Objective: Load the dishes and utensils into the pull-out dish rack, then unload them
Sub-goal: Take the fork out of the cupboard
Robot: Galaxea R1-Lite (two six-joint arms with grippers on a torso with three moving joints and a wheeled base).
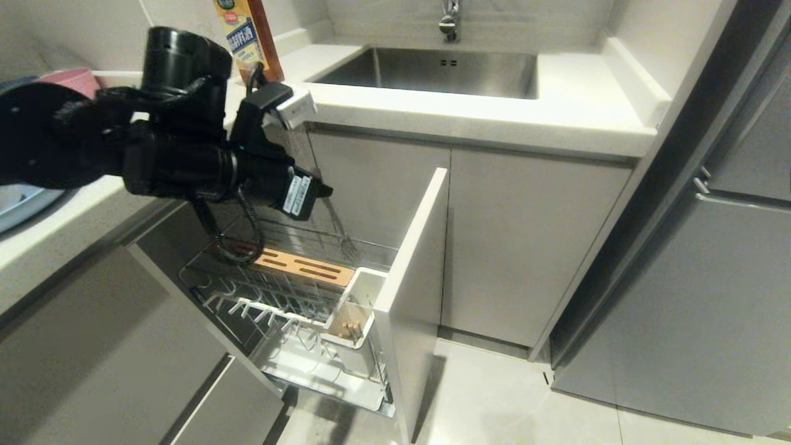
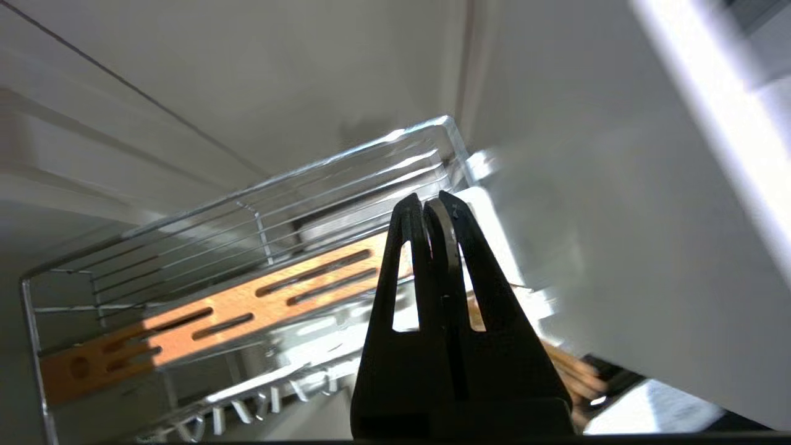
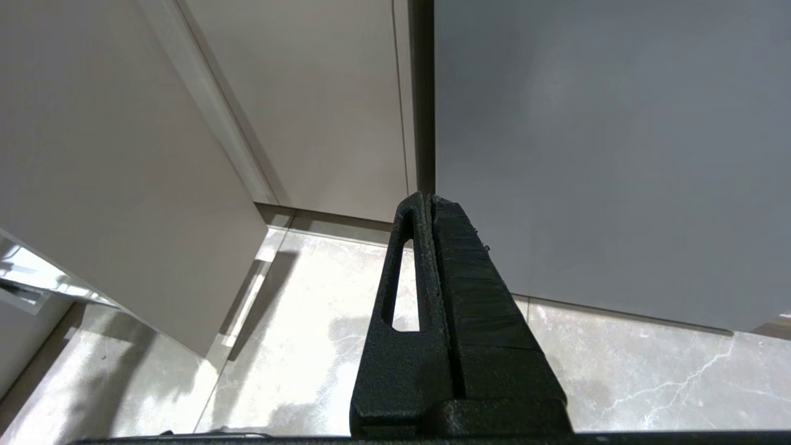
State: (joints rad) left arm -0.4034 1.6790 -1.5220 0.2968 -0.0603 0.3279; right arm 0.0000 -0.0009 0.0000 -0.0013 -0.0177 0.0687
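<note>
Left claw, pressed together on a fork, above the pulled-out rack; chopsticks stand in its white cup. Right claw, pressed together, well above the floor.

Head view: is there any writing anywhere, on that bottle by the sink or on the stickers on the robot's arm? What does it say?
Bottle on the counter left of the sink: yellow label with blue-backed white characters, too small and blurred to read.
White sticker on the left arm's wrist: dark print, too small to read.
Wrist views: no writing at all.
</note>
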